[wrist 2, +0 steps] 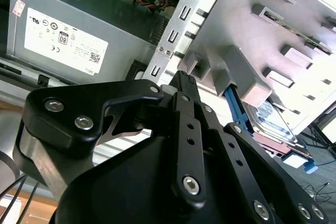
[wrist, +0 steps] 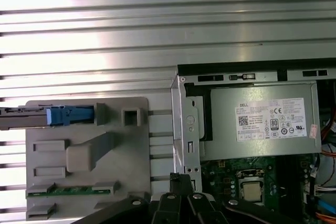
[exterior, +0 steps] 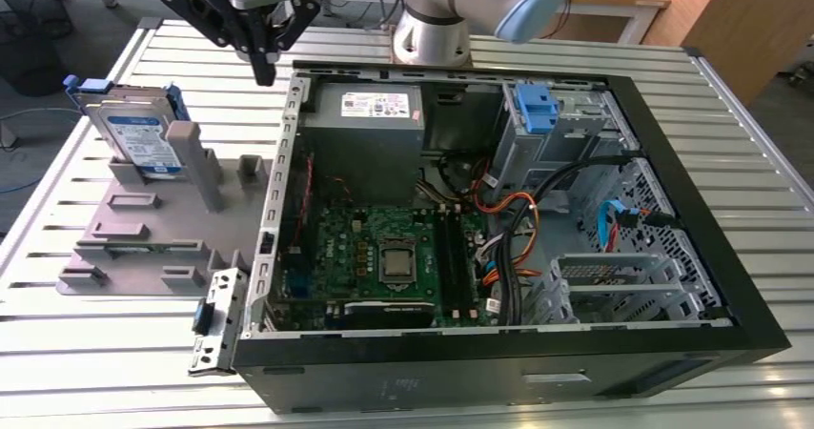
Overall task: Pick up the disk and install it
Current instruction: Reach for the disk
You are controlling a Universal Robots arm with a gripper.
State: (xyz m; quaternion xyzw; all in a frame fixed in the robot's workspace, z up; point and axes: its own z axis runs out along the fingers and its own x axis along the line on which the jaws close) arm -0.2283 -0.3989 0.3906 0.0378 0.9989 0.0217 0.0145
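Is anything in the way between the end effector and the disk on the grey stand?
Nothing visible does. The end effector hangs above the slatted table near the computer case; the disk stands on edge in the grey fixture toward the exterior view's left, open air between them. The fixture's upright post stands beside the disk.

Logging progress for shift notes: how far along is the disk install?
Nothing is done yet: the disk stands in the grey fixture, outside the open computer case. The gripper hangs shut and empty beside the case, apart from the disk. Pickup and install both remain.
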